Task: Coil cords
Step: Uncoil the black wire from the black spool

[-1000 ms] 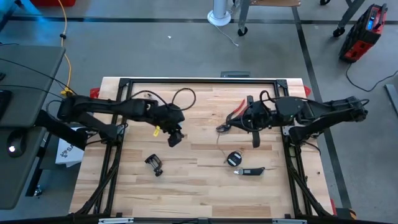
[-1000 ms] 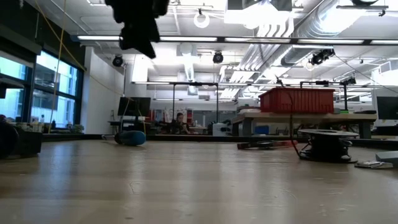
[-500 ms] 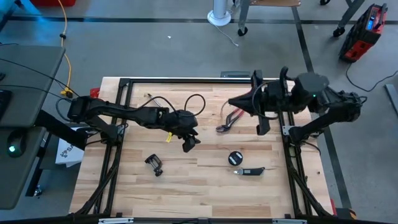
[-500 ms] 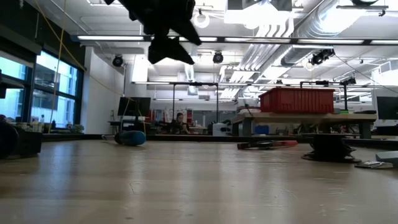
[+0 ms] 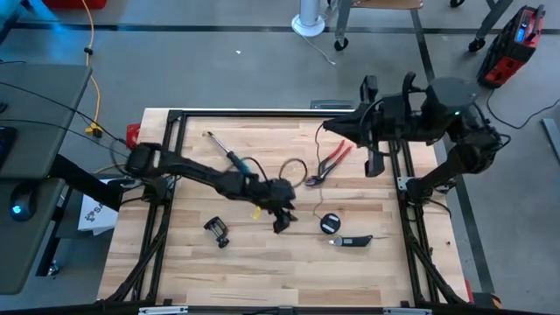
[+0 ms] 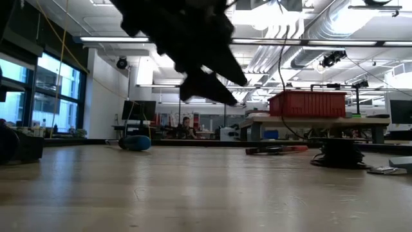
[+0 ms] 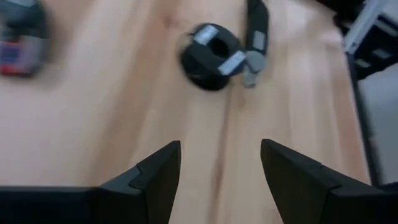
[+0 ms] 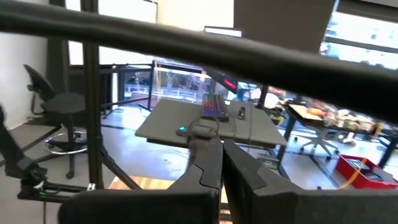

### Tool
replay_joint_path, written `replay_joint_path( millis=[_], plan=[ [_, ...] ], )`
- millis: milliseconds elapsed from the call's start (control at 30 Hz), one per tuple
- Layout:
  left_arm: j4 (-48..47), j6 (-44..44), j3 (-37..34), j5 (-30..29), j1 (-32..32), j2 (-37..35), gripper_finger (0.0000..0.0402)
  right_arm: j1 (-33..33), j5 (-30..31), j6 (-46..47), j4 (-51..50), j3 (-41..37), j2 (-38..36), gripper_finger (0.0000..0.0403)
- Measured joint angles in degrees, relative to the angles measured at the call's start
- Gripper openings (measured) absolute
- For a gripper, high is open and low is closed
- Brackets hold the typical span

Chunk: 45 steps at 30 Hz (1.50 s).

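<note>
The small round black reel (image 5: 330,223) lies flat on the wooden table at the near right; it also shows in the left wrist view (image 7: 210,48) and the low view (image 6: 339,153). A hair-thin dark cord (image 6: 285,77) rises from it, out of the top of the low view. My right gripper (image 5: 325,133) is raised high over the table's far right, fingers shut (image 8: 222,152). My left gripper (image 5: 282,223) hovers just left of the reel, open and empty (image 7: 221,168), pointing at it. My right gripper is shut with the thin cord running up toward its fingertips (image 8: 211,155), but the cord is too fine to show where the fingers meet it. The cord hangs below the gripper in a long line, its lower end at the reel on the table.
Red pliers (image 5: 332,160) lie at the far right. A screwdriver (image 5: 226,150) lies at the far left and a black clip (image 5: 217,232) at the near left. A black tool (image 5: 352,241) lies beside the reel. A dark frame (image 5: 280,114) borders the table.
My right gripper has risen and gone toward the table's far right, drawing the thin cord up from the reel, which has stayed in place. My left gripper has gone toward the table's right and near edge, toward the reel.
</note>
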Motion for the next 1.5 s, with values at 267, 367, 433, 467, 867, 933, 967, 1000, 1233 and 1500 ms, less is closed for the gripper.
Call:
replay_joint_path(
  millis=[267,367,433,467,867,933,967,1000,1233,1500],
  plan=[
    [15.4,-5.3,0.1,-5.9,-2.4,9.4,0.0216,0.0,2.4,0.3,-1.1,0.9,-0.6,0.0000],
    [17.1,-7.2,0.0,-11.6,-2.6,11.0,0.0216,0.0,2.4,0.8,-1.1,0.9,-0.5,0.0000],
    [18.1,-7.1,0.0,-15.3,-2.4,11.0,0.0216,0.0,2.4,1.6,-1.1,0.9,-0.4,0.0000],
    [19.3,-6.2,0.0,-16.5,-2.2,11.1,0.0216,0.0,2.4,1.8,-1.1,0.9,-0.4,0.0000],
    [29.4,1.1,0.6,-12.8,-0.2,14.7,0.0216,0.0,2.4,1.7,-1.0,0.9,-0.4,0.0000],
    [29.7,1.8,0.6,-12.8,-0.2,14.7,0.0216,0.0,2.4,1.5,-1.0,0.9,-0.4,0.0000],
    [29.7,1.9,0.6,-12.7,-0.2,14.7,0.0216,0.0,2.4,1.4,-1.0,0.9,-0.4,0.0000],
    [29.7,1.9,0.6,-12.6,-0.2,14.7,0.0216,0.0,2.4,1.4,-1.0,0.9,-0.4,0.0000],
    [29.7,2.0,0.6,-12.5,-0.2,14.7,0.0174,0.0,2.4,0.3,-0.9,0.8,-0.4,0.0000],
    [29.7,2.0,0.6,-11.5,-0.2,14.7,0.0071,0.0,2.4,0.0,-0.8,0.8,-0.4,0.0000]
  ],
)
